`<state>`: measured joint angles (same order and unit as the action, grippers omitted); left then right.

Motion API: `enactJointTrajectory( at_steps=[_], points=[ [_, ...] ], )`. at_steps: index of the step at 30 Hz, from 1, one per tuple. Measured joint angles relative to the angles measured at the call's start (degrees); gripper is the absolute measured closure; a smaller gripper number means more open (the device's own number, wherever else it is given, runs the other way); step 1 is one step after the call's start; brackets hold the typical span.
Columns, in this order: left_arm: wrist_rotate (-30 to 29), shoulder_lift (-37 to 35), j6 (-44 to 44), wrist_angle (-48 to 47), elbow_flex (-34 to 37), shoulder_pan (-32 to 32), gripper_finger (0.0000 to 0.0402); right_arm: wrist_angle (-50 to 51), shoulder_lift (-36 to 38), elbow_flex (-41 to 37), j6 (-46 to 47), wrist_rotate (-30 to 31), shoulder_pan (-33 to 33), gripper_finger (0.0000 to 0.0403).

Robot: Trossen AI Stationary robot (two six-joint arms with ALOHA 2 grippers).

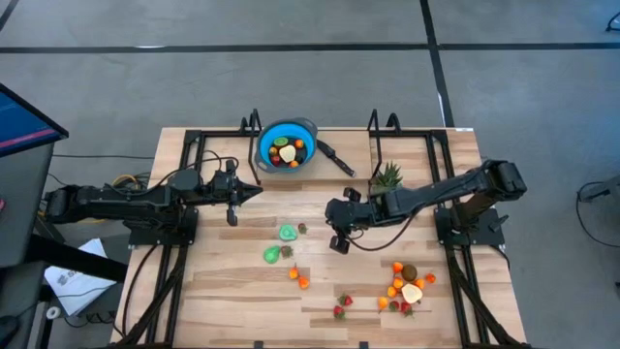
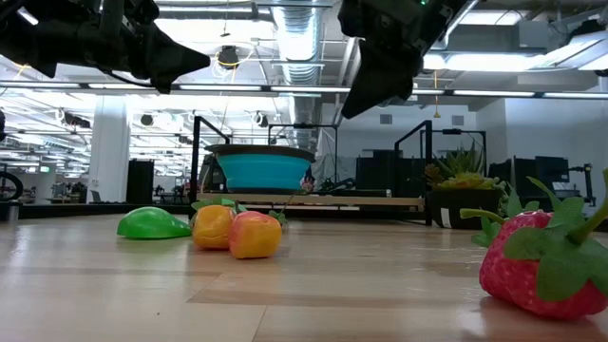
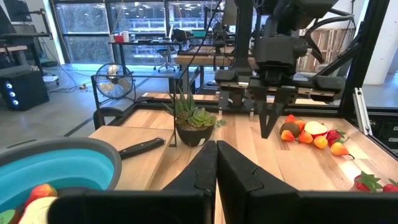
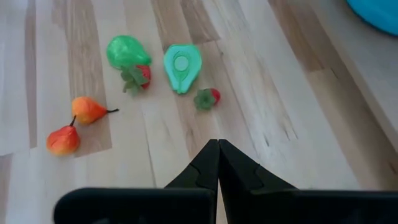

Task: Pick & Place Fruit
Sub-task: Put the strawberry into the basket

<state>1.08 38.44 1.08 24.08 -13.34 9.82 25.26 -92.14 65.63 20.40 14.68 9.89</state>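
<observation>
Several toy fruits already lie in the blue bowl [image 1: 287, 145] at the far edge of the bench [image 1: 223, 291], while most are still spread over the wood: a green pear half [image 4: 182, 66] and another lying cut side down lie nearest the bowl, each with a small strawberry [image 4: 208, 98] beside it, two orange pieces [image 1: 298, 278] sit a little beyond them, and a bigger cluster [image 1: 407, 287] of orange, brown and red fruit lies well away from the bowl, toward the right arm's side. The right gripper [image 1: 336, 231] hangs above the bench to the right of the green pair, its jaws pressed together and holding nothing. The left gripper [image 1: 254, 192] waits just beside the bowl, jaws likewise together and empty. By my reading, the step in hand is the reach for a fresh piece, after a drop or before the first grasp of this round. Next, the left jaws must part, centre over one small fruit, probably the strawberry or pear half closest below, and descend squarely; such tiny rounded pieces could easily squirt sideways if the pinch lands off-centre.
</observation>
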Motion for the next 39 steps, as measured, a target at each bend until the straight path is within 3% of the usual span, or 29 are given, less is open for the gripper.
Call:
enactJointTrajectory(
  at_steps=[14,27,35,39],
  points=[
    [0.7,0.0,-1.4,-0.3,0.0,-0.2,0.0399,-0.9,0.0,0.0,0.1,0.0,0.3,0.0401],
    [2.8,0.9,-4.5,0.3,0.0,-2.3,0.0399,6.5,1.8,0.2,-2.0,0.0,1.0,0.0401],
    [-1.2,7.3,-4.4,1.7,0.0,-7.2,0.0399,7.2,3.6,-0.4,-5.3,0.1,1.0,0.0401],
    [-1.7,12.0,-2.0,8.8,0.0,-9.1,0.0399,7.2,4.1,-0.6,-7.0,0.3,1.0,0.0401]
  ],
)
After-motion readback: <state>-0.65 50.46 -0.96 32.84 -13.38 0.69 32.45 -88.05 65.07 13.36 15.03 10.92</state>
